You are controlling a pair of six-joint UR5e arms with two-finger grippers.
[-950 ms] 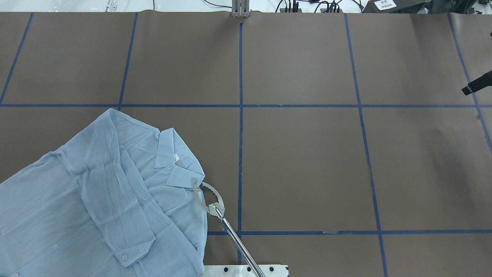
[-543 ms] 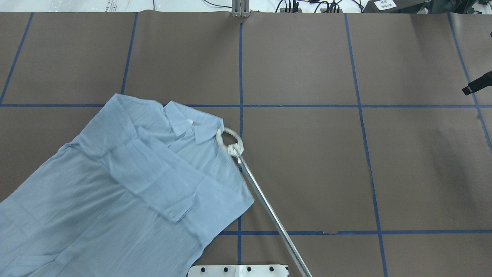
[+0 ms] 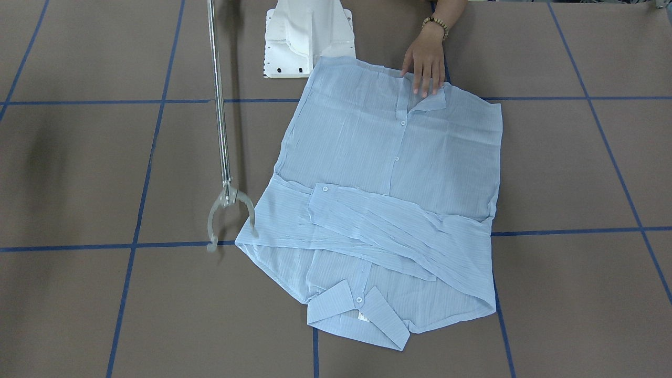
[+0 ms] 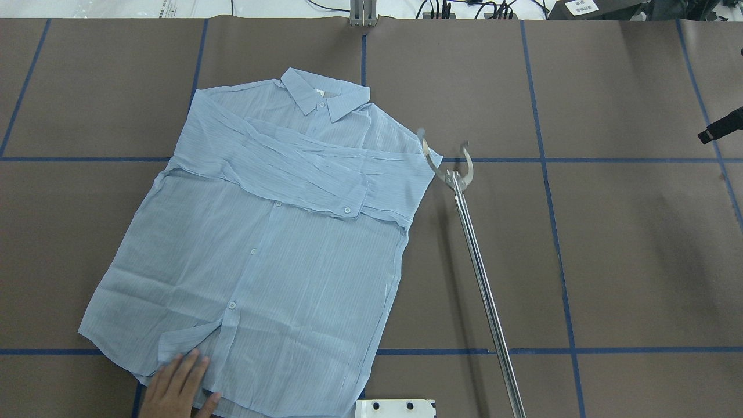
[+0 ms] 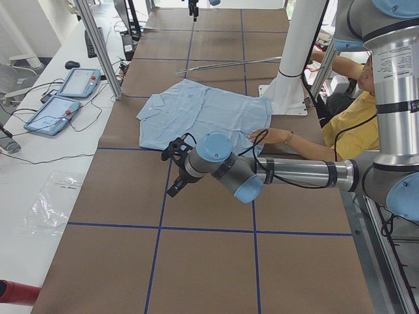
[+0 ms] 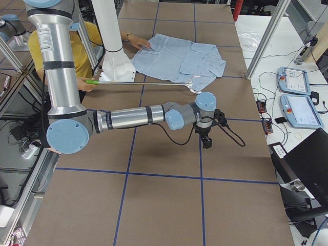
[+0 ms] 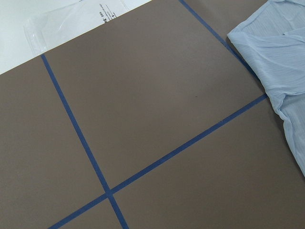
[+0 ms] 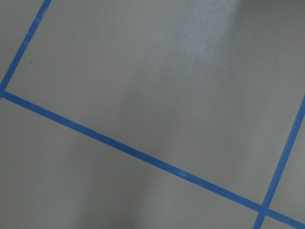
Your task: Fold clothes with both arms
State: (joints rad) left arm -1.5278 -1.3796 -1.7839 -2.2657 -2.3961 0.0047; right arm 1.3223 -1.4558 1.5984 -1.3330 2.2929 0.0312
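The light-blue pinstriped shirt (image 4: 273, 244) lies spread flat, buttoned front up. Its collar points away from the robot and both sleeves are folded across the chest (image 3: 388, 173). My left gripper (image 5: 175, 169) hovers over bare table beyond the shirt's left side, apart from it; I cannot tell whether it is open or shut. The left wrist view catches only the shirt's edge (image 7: 276, 67). My right gripper (image 6: 206, 137) hangs over the table far to the right. Only a black tip of the right gripper (image 4: 720, 129) shows at the overhead view's edge, and I cannot tell its state.
A metal grabber pole's clear claw (image 4: 447, 159) sits open at the shirt's right shoulder corner. A person's hand (image 4: 177, 389) presses on the hem near the white pedestal (image 3: 307, 37). The person in yellow (image 5: 353, 124) sits beside the base. Tablets (image 6: 294, 92) lie past the far edge.
The shirt was dragged by the claw from the lower left and now lies flat and farther up the table. The claw has opened. A hand has come onto the hem.
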